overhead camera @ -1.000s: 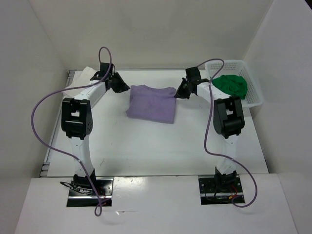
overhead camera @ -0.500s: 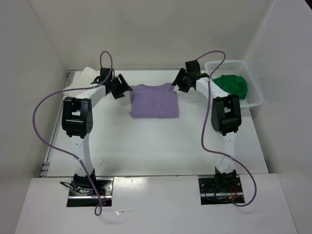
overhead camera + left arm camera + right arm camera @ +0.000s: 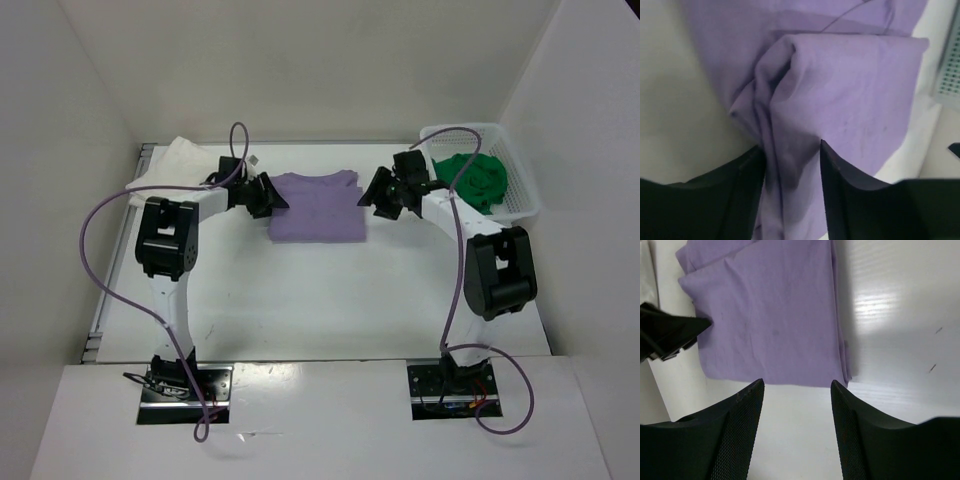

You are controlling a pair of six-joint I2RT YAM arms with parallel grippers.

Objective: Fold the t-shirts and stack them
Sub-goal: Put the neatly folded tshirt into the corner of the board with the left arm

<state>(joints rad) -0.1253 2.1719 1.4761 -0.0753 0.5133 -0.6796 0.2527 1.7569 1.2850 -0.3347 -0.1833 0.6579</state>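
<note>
The lavender t-shirt (image 3: 318,207) lies folded in a rectangle at the back middle of the table. My left gripper (image 3: 275,197) sits at its left edge; in the left wrist view its jaws (image 3: 790,150) stand open around a loose ridge of the lavender t-shirt (image 3: 850,100). My right gripper (image 3: 372,192) hovers at the shirt's right edge, open. In the right wrist view only bare table shows between its jaws (image 3: 797,385), just short of the lavender t-shirt (image 3: 770,315). The green t-shirt (image 3: 475,178) is bunched in the basket. The white t-shirt (image 3: 180,158) lies at the far left, partly behind the left arm.
A white perforated basket (image 3: 522,197) stands at the back right against the wall. White walls close the table in on the left, back and right. Purple cables loop over both arms.
Both grippers are open wider than before, and the right one has let go of the lavender shirt, which now lies squarer and a little farther back. Both arms have shifted, the right elbow swinging out to the right.
</note>
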